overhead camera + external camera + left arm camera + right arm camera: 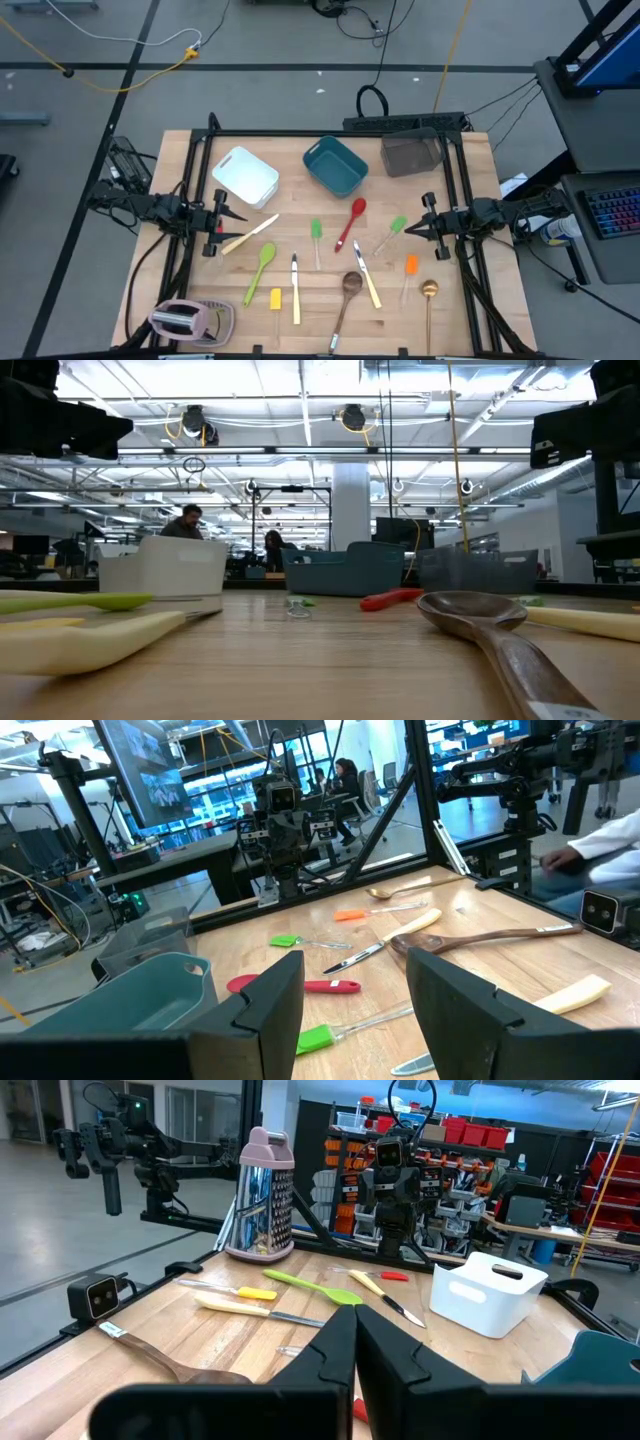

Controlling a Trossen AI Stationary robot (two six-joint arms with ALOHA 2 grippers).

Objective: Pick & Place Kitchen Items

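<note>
Both arms parked raised at the counter [180, 150] edges, stretched inward, nothing held. Left gripper [238, 214] at the left side, fingers [268, 1010] partly open, beside the white tub [245, 176]. Right gripper [407, 227] at the right side, fingers [335, 1350] pressed together, tip near the small green spatula [396, 227].

Utensils lie loose mid-counter: red spoon [352, 219], green spoon [262, 266], dark wooden spoon [347, 292] with long handle, gold metal spoon [428, 295], orange spatula [410, 268], yellow spatula [276, 299], green spatula [316, 234], three cream-handled knives [295, 292].

Teal tub [335, 165] and smoky tub [411, 153] sit at the far edge. Pinkish box grater [190, 320] with shiny metal sides at the near left corner. Counter is pale wood planks.
</note>
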